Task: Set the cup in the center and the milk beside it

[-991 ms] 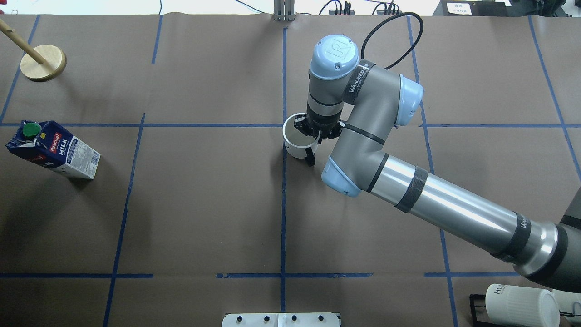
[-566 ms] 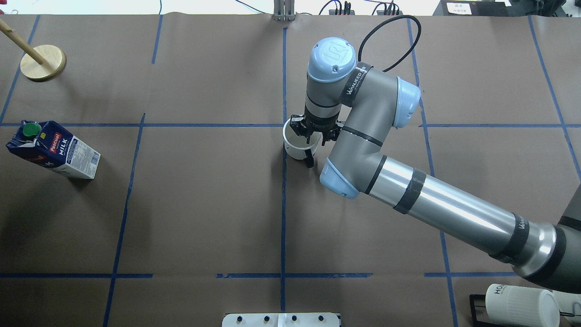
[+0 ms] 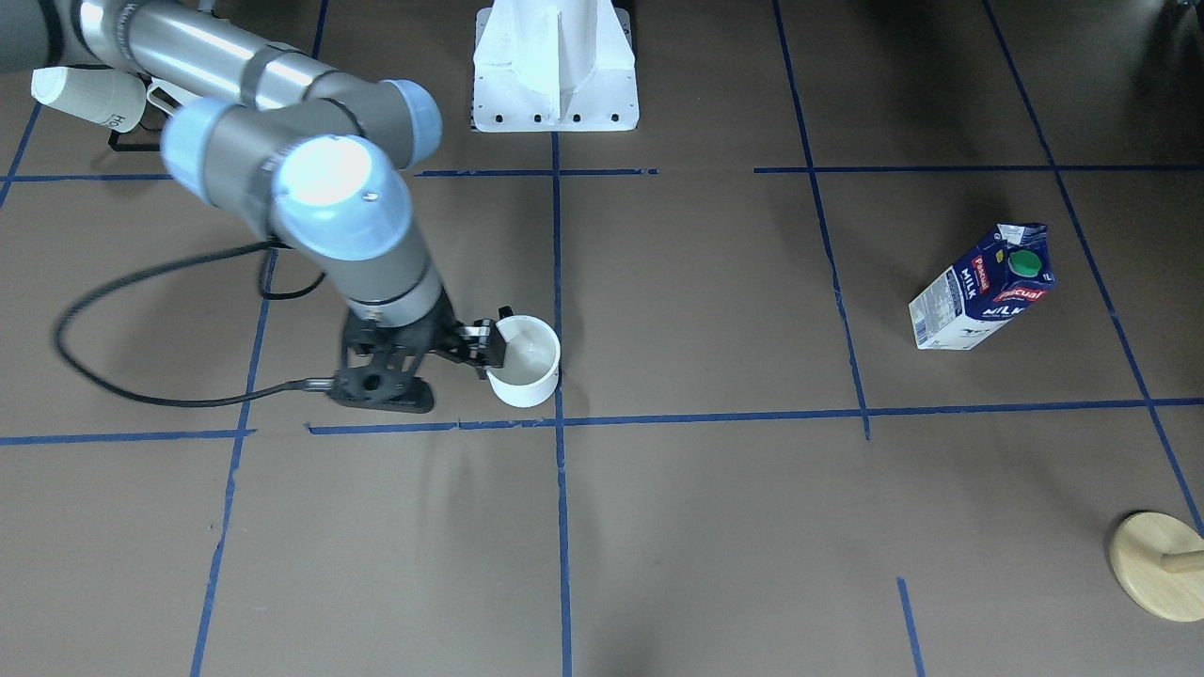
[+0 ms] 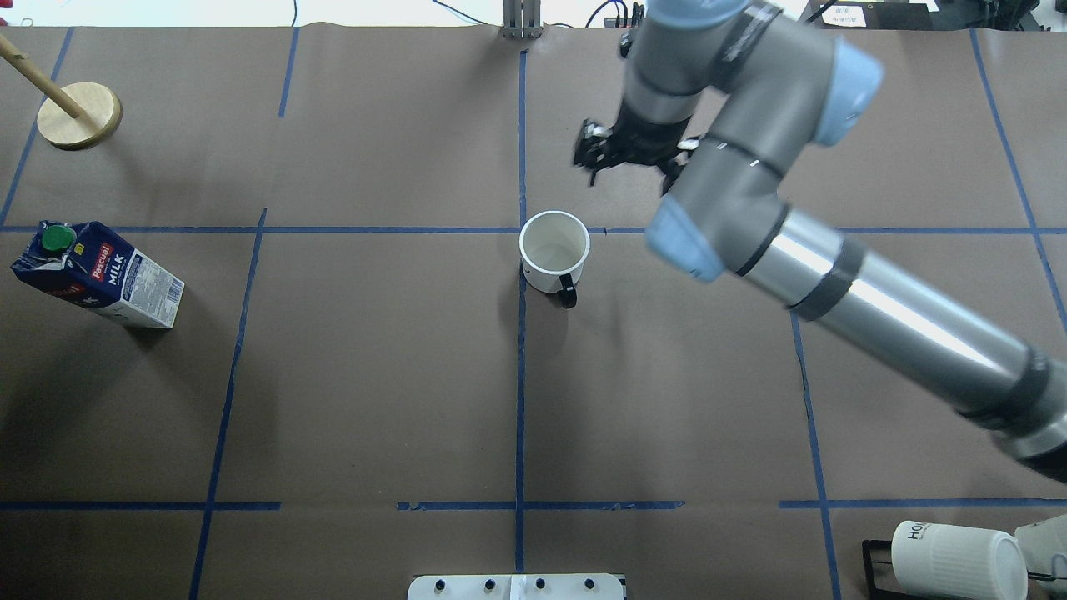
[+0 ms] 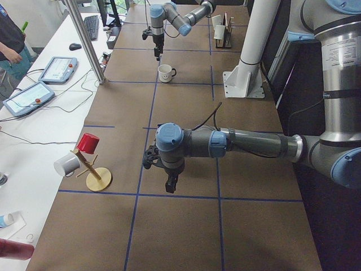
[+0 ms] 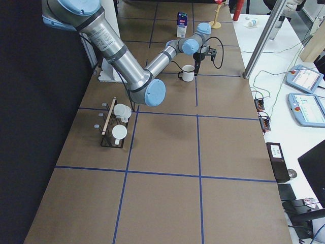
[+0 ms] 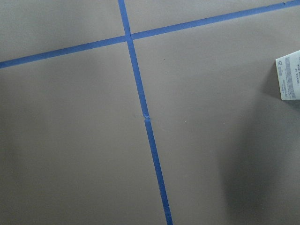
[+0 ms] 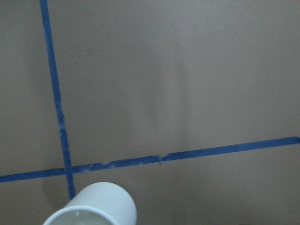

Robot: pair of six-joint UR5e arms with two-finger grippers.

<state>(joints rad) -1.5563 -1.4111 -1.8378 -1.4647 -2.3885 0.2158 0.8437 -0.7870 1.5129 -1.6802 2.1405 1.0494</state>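
The cup (image 4: 554, 254), a white mug with a dark handle, stands upright just right of the center (image 4: 522, 230), touching the tape crossing. Its smiley face shows in the exterior left view (image 5: 164, 72). My right gripper (image 4: 627, 162) is open and empty, raised above and a little beyond the cup; the front view shows it beside the rim (image 3: 484, 348). The right wrist view sees the cup's rim (image 8: 93, 206) from above. The milk (image 4: 100, 275) stands far to the left. My left gripper (image 5: 169, 183) shows only in the exterior left view; I cannot tell whether it is open or closed.
A wooden mug tree (image 4: 79, 117) stands at the far left corner. A black rack with ribbed white mugs (image 4: 950, 558) sits at the near right. The robot base plate (image 3: 555, 66) is at the near middle edge. A corner of the milk carton (image 7: 290, 77) shows in the left wrist view.
My right gripper has let go of the cup's rim, opened, and risen up and away toward the far side. The cup stays by the crossing. The milk has not moved.
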